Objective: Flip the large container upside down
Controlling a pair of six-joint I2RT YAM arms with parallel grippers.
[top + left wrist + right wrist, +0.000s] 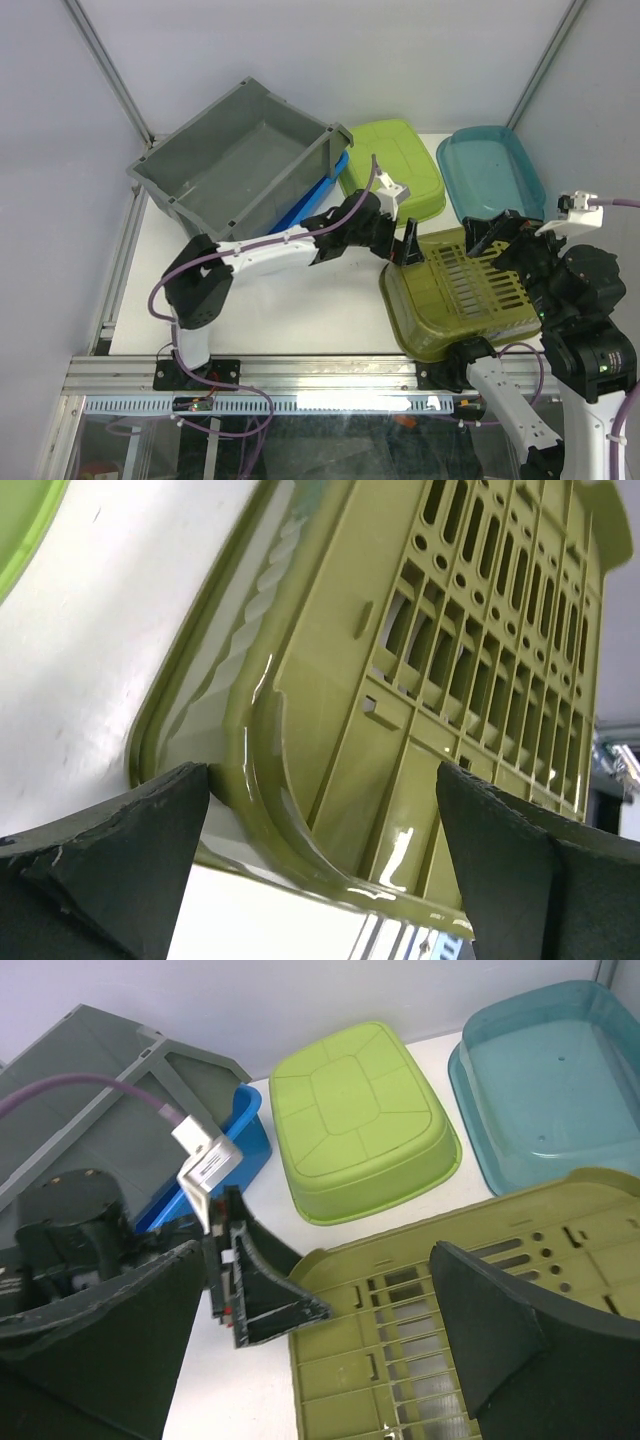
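The large grey container [240,165] stands at the back left with its opening up, tilted, its right end resting on a blue tub [312,205]. Its outer wall shows in the right wrist view [90,1090]. Neither gripper touches it. My left gripper [405,245] is open at the left rim of an upturned olive-green slotted basket [470,295]; that rim lies between its spread fingers [322,780]. My right gripper [495,235] is open and empty high above the basket.
An upside-down lime-green tub [395,165] and a teal tub [495,170] sit at the back right. The olive basket [480,1340] fills the front right. The metal frame rail [300,375] runs along the near edge.
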